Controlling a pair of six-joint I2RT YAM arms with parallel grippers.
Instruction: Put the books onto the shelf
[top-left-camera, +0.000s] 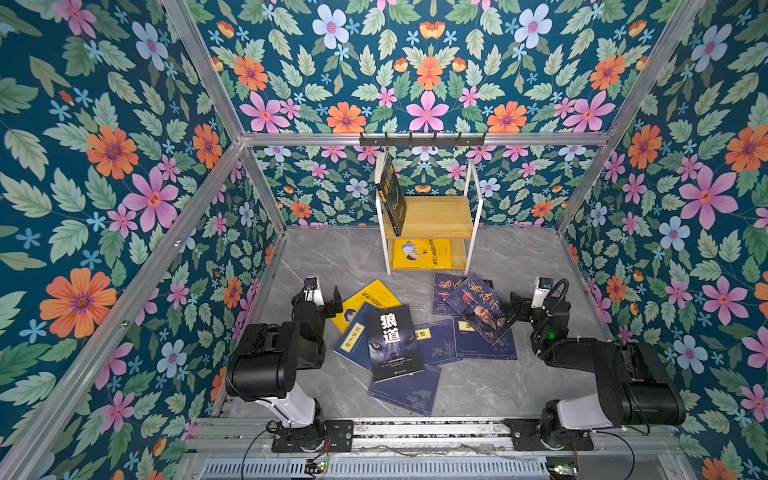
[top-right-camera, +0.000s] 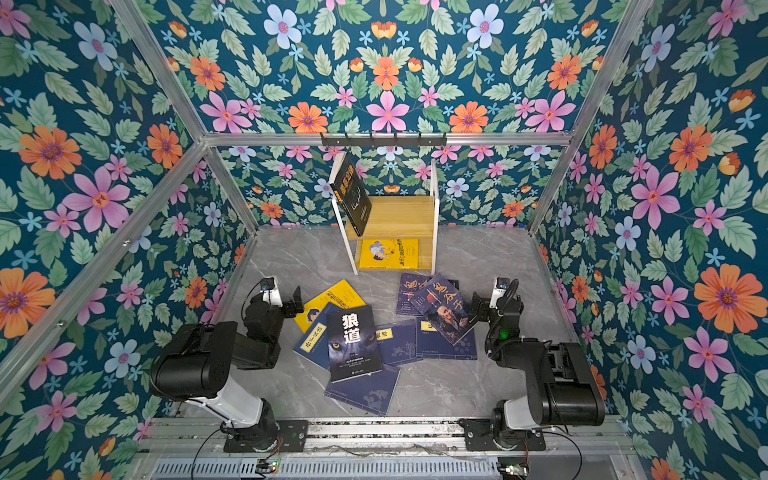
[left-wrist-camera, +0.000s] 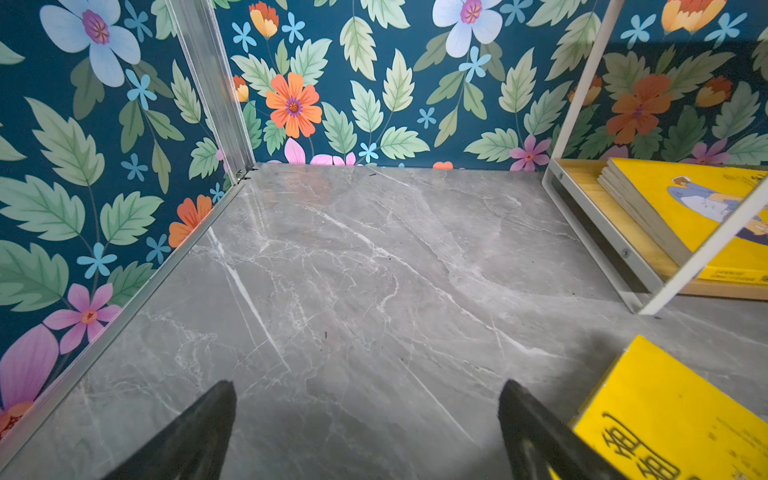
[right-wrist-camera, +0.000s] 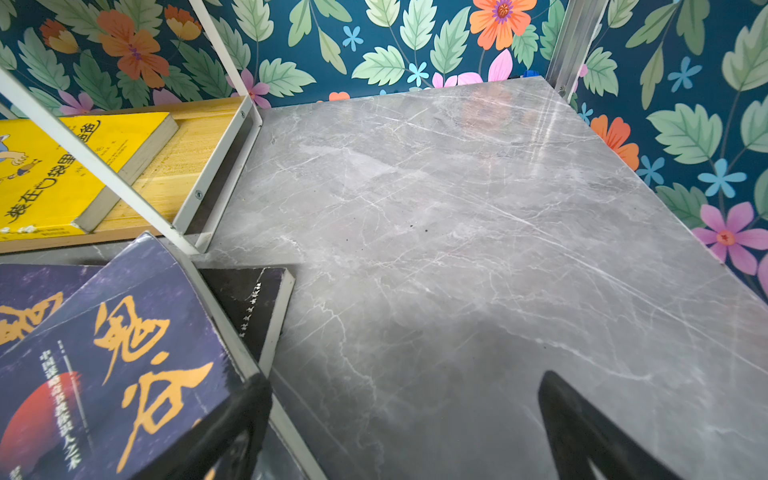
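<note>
The shelf (top-left-camera: 432, 214) (top-right-camera: 395, 216) stands at the back wall. A black book (top-left-camera: 392, 195) leans upright on its upper board, and a yellow book (top-left-camera: 420, 253) (right-wrist-camera: 54, 174) lies flat on the lower one. Several books lie scattered on the grey floor in both top views: a black wolf-eyed cover (top-left-camera: 392, 343), a yellow one (top-left-camera: 365, 299) (left-wrist-camera: 665, 419), navy ones (top-left-camera: 486, 345) and purple portrait covers (top-left-camera: 482, 307) (right-wrist-camera: 116, 365). My left gripper (top-left-camera: 318, 296) (left-wrist-camera: 365, 390) hangs open and empty beside the yellow book. My right gripper (top-left-camera: 534, 299) (right-wrist-camera: 403, 382) is open and empty, one finger beside the purple book.
A black hook rail (top-left-camera: 422, 139) hangs above the shelf. Floral walls and aluminium posts (left-wrist-camera: 216, 87) close in the grey marble floor (left-wrist-camera: 353, 270) on three sides. Both arm bases sit on the front rail (top-left-camera: 428, 428).
</note>
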